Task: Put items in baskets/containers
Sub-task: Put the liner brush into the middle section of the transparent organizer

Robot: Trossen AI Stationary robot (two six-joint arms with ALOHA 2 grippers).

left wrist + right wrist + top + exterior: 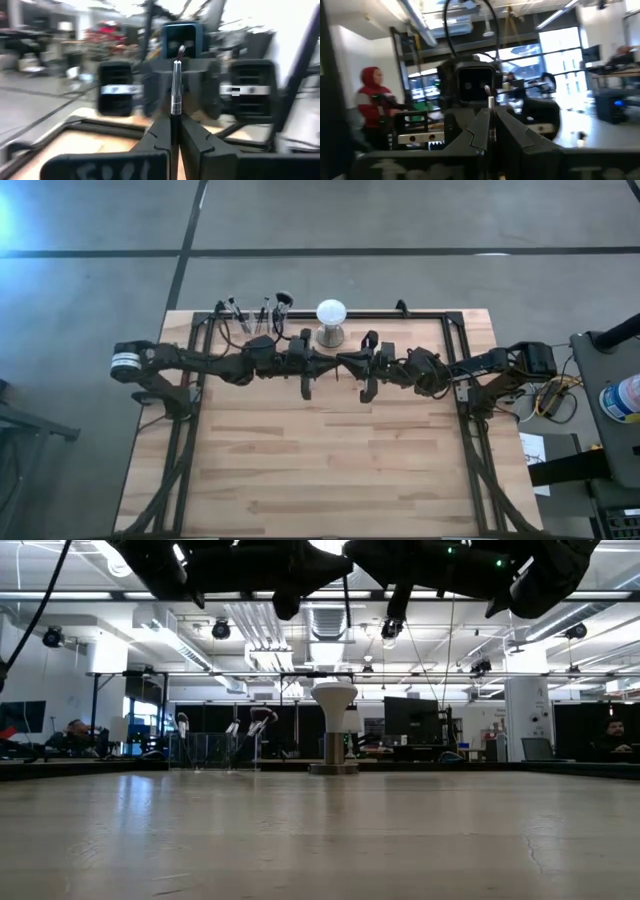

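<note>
A slim makeup brush with a silvery ferrule and thin dark handle is clamped upright in the closed left pincer, above the wooden table. The right pincer is seen closed on the same brush. The high and low views show three clear cups beside the white globe.

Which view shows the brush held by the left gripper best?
The left wrist view: the brush stands clamped in the left gripper, ferrule plain. The right wrist view shows only its tip; the high view shows the brush as a thin dark stick.
</note>
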